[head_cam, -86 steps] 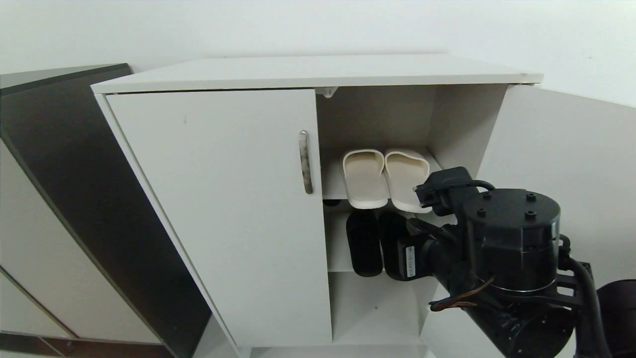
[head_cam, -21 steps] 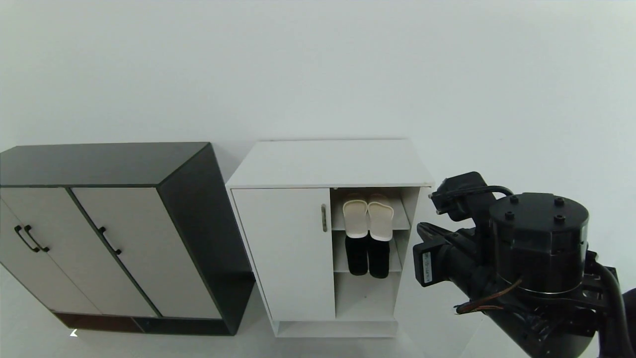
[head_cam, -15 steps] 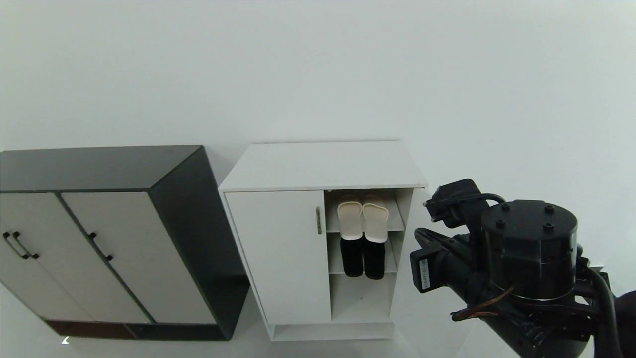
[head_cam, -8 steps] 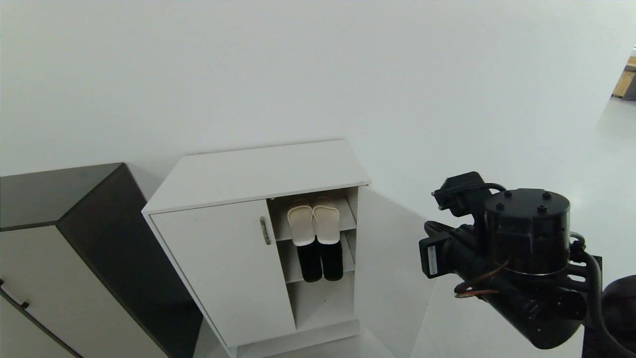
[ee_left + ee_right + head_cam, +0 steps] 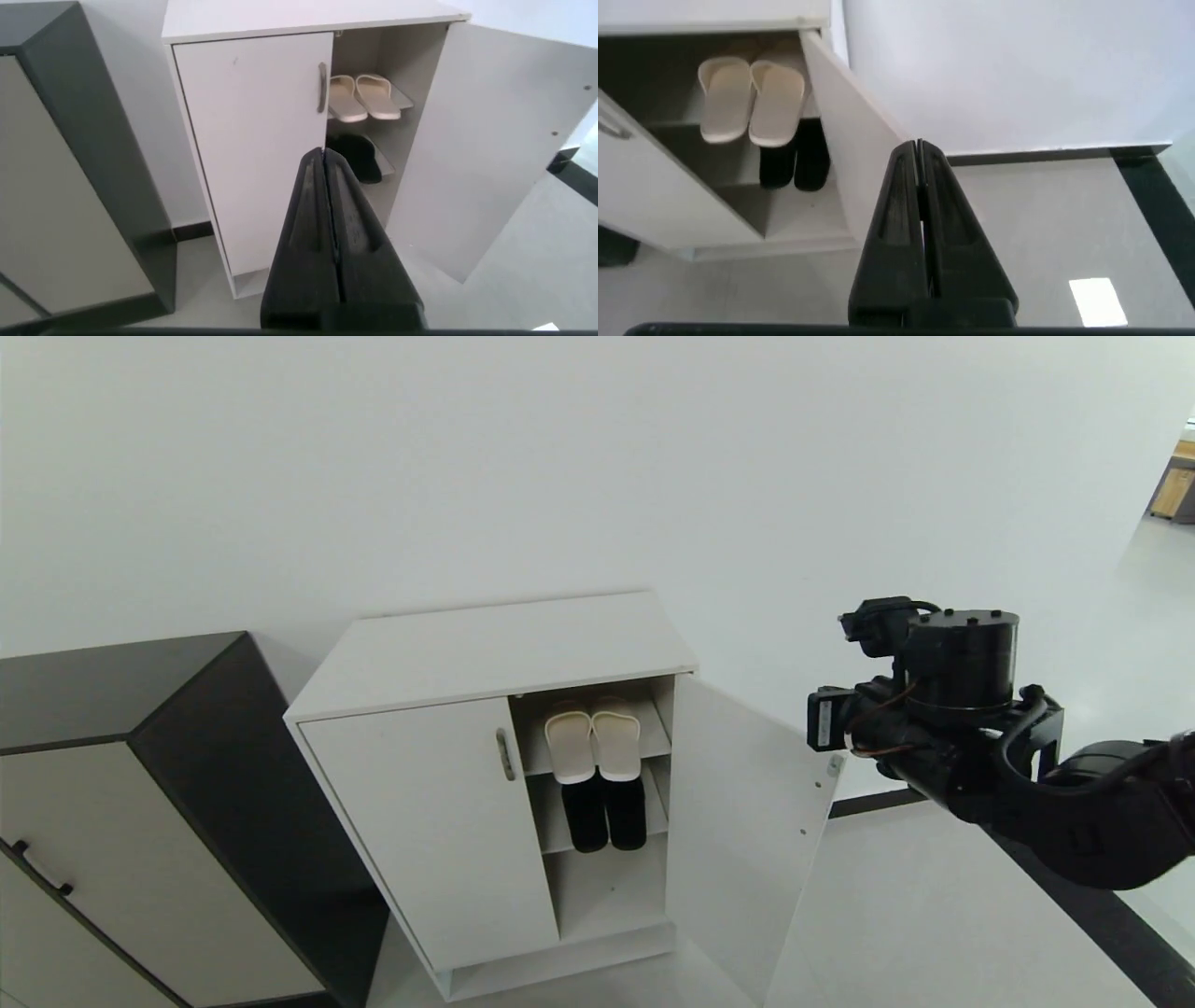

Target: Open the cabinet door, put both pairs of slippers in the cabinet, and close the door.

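The white cabinet (image 5: pixel 485 653) stands with its right door (image 5: pixel 747 840) swung open and its left door (image 5: pixel 429 831) closed. A cream pair of slippers (image 5: pixel 593 742) lies on the upper shelf, and a black pair (image 5: pixel 607 812) lies on the shelf below. My right arm (image 5: pixel 934 700) hangs just right of the open door's outer edge. The right gripper (image 5: pixel 920 149) is shut and holds nothing, with the open door (image 5: pixel 859 131) and both pairs beyond it. My left gripper (image 5: pixel 325 154) is also shut and holds nothing, in front of the closed door (image 5: pixel 252 140).
A larger dark cabinet (image 5: pixel 121 784) with pale doors stands to the left of the white cabinet, with a gap between them. A white wall runs behind both. Bare light floor (image 5: pixel 934 915) spreads to the right of the open door, crossed by a black strip (image 5: pixel 1074 887).
The head camera has backed away from the cabinet and turned, so the whole picture has shifted. My right arm has moved sideways beside the open door. The slippers stay on their shelves.
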`<state>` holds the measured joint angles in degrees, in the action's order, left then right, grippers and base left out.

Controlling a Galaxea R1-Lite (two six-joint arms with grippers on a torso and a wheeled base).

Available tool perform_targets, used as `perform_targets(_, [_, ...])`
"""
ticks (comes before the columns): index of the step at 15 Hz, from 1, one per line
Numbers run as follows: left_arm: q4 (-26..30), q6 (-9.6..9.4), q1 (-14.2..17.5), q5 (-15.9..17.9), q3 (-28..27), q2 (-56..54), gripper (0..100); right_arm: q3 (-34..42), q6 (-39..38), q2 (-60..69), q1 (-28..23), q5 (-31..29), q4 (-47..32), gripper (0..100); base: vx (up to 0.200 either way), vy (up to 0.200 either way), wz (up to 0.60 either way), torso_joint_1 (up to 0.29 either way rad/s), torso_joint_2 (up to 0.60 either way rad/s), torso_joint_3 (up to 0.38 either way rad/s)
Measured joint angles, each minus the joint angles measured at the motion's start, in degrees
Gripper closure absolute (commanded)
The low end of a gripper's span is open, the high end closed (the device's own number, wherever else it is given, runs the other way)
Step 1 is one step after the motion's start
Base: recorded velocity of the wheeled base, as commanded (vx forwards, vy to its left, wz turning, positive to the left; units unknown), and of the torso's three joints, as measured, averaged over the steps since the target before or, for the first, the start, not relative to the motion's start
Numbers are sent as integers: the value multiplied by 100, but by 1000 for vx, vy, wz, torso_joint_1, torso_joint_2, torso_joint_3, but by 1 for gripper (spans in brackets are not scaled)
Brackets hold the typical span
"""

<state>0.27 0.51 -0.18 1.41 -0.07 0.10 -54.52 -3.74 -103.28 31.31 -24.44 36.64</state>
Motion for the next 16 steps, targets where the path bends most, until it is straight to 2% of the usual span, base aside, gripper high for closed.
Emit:
perform_targets(7, [0, 0, -6, -2, -4, 0, 100, -975, -5, -1367, -890, 532, 397, 100, 0, 0, 0, 0, 0, 0])
perform_targets(16, [0, 0, 0, -7, -2, 0, 100, -1202, -5, -1965, -1053, 547, 430, 100, 0, 0, 0, 0, 0, 0])
